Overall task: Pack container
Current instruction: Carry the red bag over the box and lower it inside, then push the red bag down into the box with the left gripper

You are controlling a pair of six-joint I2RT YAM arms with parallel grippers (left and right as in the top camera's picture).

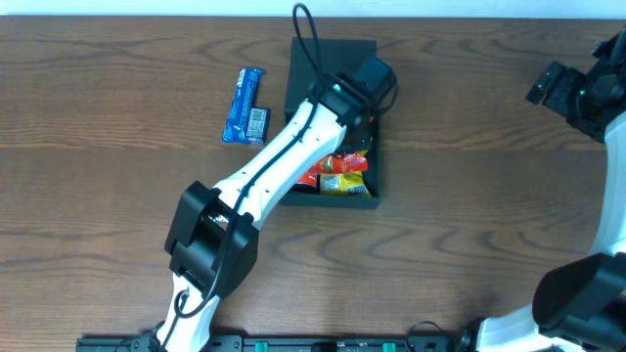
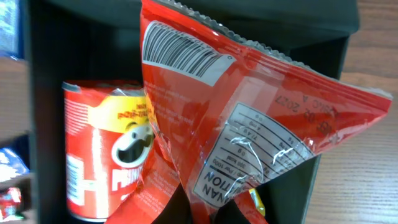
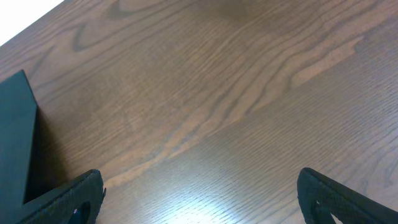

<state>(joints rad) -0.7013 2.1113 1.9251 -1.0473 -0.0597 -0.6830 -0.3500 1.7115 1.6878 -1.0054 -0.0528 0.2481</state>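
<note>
The black container lies open at the table's middle back, and its wall shows in the left wrist view. Inside stand a red Pringles can and a yellow packet. My left gripper hangs over the container, shut on the lower edge of a red snack bag. The bag fans out in front of the left gripper and hides much of the box floor. My right gripper is at the far right, open over bare wood, nothing between its fingers.
A blue snack bar lies on the table left of the container. A corner of the black box shows at the left of the right wrist view. The left arm stretches diagonally across the container's front half.
</note>
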